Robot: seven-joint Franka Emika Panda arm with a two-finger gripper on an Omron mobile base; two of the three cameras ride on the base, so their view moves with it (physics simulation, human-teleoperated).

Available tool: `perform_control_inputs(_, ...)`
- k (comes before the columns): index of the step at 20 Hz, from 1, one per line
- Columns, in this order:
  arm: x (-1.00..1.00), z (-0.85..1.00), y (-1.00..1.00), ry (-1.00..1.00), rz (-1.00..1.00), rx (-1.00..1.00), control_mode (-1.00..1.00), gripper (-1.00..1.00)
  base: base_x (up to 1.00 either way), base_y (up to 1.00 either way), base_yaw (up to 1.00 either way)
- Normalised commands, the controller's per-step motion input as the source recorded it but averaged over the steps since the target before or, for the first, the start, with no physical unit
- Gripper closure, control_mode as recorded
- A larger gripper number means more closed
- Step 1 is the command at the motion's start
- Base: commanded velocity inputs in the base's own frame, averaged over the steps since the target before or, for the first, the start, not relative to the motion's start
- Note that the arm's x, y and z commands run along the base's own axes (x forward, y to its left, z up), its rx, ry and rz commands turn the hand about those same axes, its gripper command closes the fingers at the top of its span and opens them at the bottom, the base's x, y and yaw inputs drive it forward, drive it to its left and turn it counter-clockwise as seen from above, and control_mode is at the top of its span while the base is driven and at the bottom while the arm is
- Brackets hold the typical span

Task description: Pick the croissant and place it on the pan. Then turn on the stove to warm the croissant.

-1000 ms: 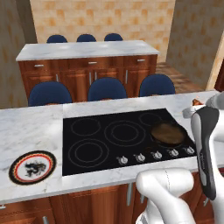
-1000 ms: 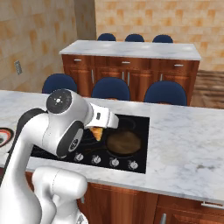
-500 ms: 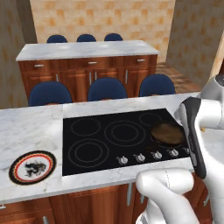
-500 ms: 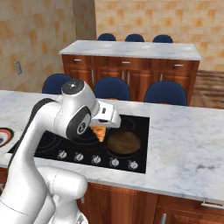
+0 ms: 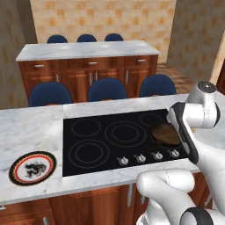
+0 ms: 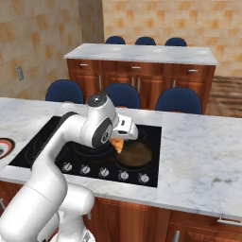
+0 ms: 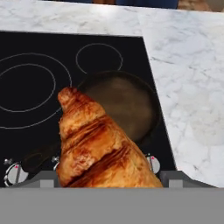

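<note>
The end effector [image 6: 119, 142] is clenched on the croissant [image 7: 98, 144], which hangs in the air, its golden tip showing in the middle of the right base view just left of the pan [image 6: 135, 154]. In the hand view the pastry fills the lower centre of the frame and the pan [image 7: 122, 105] lies beyond it, slightly up and to the right, on the stove [image 7: 39, 109]. In the left base view the pan [image 5: 166, 134] sits at the right of the cooktop, partly hidden by the arm.

The step in hand looks like the carry to the pan. To do it well, the robot should bring the croissant over the pan's middle rather than its near rim, then lower until the pastry is close to the dark floor before letting go, so it neither tips over the edge nor rolls onto the glass. The knobs [image 6: 104, 173] along the stove's front edge, in the lower part of the frame, come afterwards.
</note>
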Motion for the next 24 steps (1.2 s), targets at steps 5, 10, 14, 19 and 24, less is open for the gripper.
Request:
perform_control_inputs(5,0.19,-0.5,-0.25,0.0,0.0,-0.02,-1.0,1.0,0.0,0.0,0.0)
perform_control_inputs(10,0.14,-0.15,-0.04,0.0,0.0,0.0,-1.0,1.0,0.0,0.0,0.0)
perform_control_inputs(14,0.42,-0.25,0.0,0.0,0.0,-0.01,-1.0,1.0,0.0,0.0,0.0)
perform_control_inputs(19,0.26,-0.05,0.0,0.0,0.0,0.0,-1.0,1.0,0.0,0.0,0.0)
perform_control_inputs(24,0.07,-0.24,-0.03,0.0,0.0,0.0,-1.0,1.0,0.0,0.0,0.0)
